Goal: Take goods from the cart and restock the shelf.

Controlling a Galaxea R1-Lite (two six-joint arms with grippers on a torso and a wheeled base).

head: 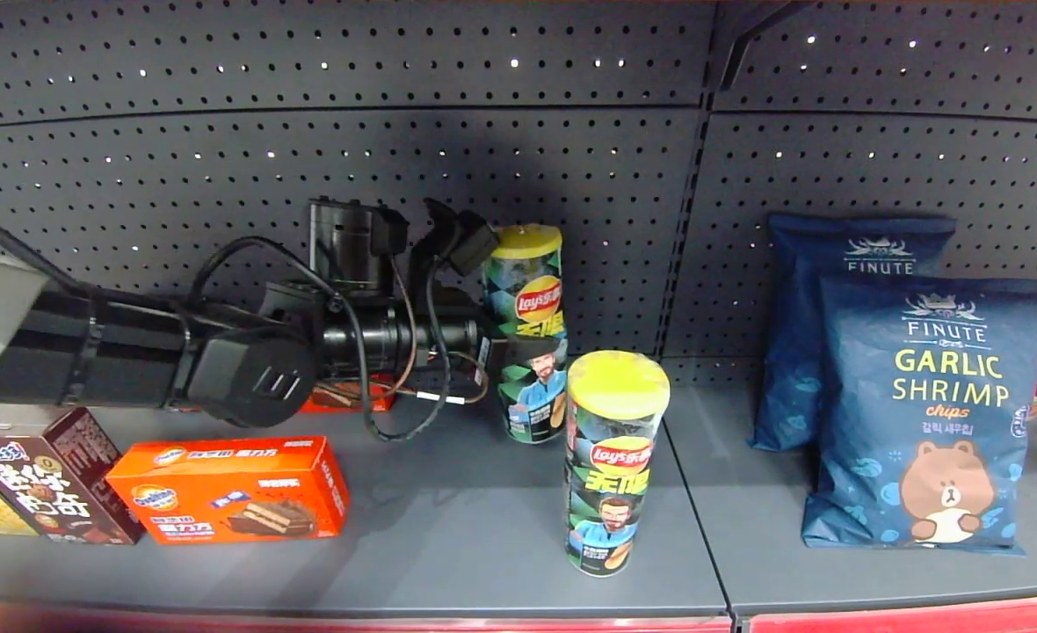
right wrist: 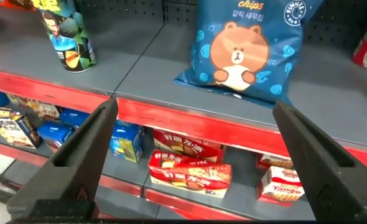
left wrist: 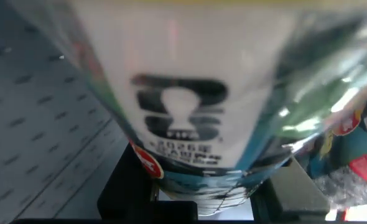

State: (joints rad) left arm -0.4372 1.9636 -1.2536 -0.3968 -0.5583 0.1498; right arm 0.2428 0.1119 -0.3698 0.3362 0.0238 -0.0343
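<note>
My left claw (head: 499, 350) is clamped on a can (head: 527, 303) upright at the shelf (head: 448, 527) back, behind a second can (head: 615, 457) already stocked; my right claw (right wrist: 196, 112) gapes empty, so by my reckoning release remains.

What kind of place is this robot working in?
Most likely a shop's snack aisle: a pegboard-backed shelf holds chip canisters and blue chip bags, with more boxed snacks stocked underneath.

Left gripper (head: 518, 348) clamped, right gripper (right wrist: 196, 107) spread.
</note>
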